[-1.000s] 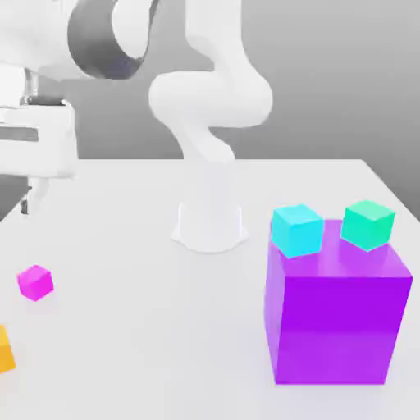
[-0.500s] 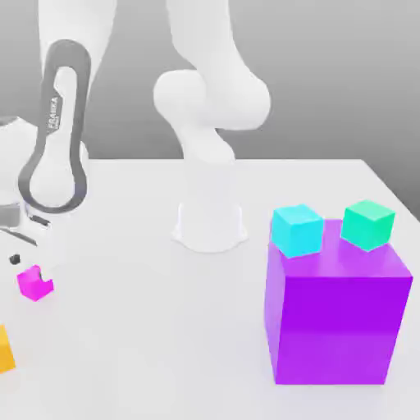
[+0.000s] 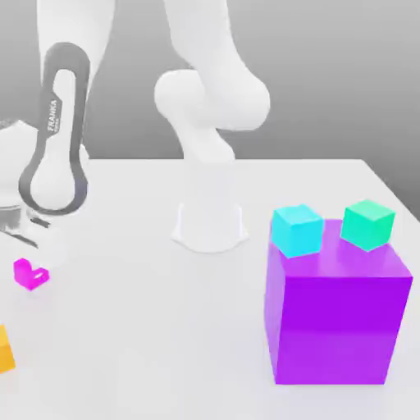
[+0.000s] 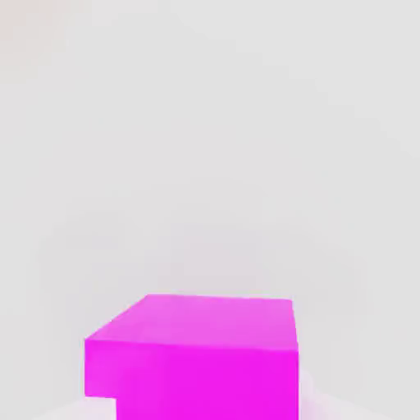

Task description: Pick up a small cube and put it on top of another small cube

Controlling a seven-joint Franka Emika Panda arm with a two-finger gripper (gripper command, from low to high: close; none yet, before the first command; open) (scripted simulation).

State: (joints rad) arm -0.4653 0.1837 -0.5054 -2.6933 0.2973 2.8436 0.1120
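Reaching low at the exterior view's left edge, the white Franka arm starts to lift a small magenta cube (image 3: 30,274) in its gripper.

The jaws are closed on the cube. The magenta cube is just off the white table (image 3: 148,328), between the fingers; the hand view has it large at the bottom edge, which suggests the hand already has hold of it. An orange cube (image 3: 5,350) lies near it at the same edge. Well apart, at the exterior view's right, a cyan cube (image 3: 296,230) and a green cube (image 3: 367,223) rest side by side on a large purple block (image 3: 336,320); either could serve as the stacking base.
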